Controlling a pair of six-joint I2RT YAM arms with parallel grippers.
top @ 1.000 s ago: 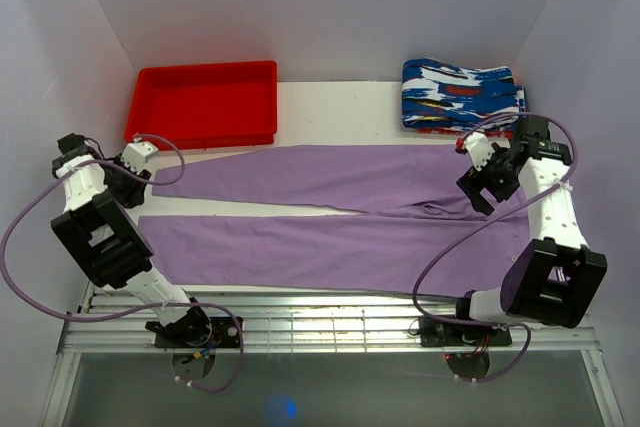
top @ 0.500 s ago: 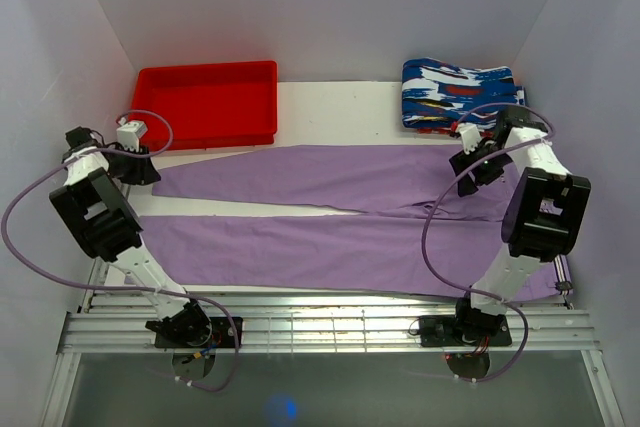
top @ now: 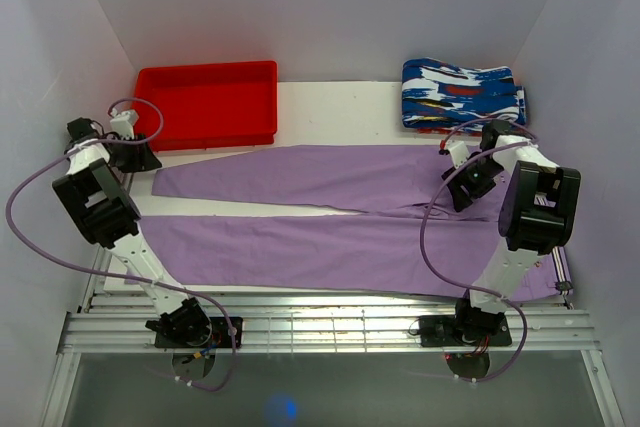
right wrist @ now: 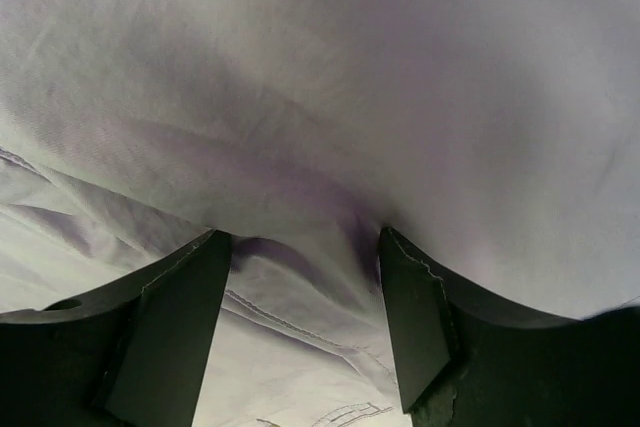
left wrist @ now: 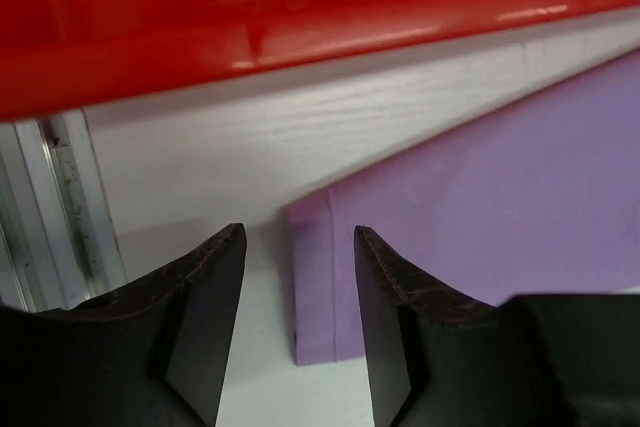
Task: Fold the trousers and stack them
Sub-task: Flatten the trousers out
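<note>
While the trousers (top: 330, 237) stay spread flat on the counter (top: 340, 107), legs pointing left, the right claw (top: 463, 179) has shifted inward over the waist since a second ago. Present: one pair of trousers, one red tray (top: 205, 69), one stack of patterned garments (top: 460, 95), two claws. The left claw (left wrist: 298, 237) stands released astride the far leg's hem corner; the right claw is also released, tips on the waist cloth.

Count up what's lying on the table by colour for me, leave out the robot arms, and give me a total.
Purple: 1, the trousers, spread out flat
Red: 1, the tray
Blue-white-red patterned: 1, the stack of folded garments; the number of pieces in it cannot be told
Total: 3
</note>
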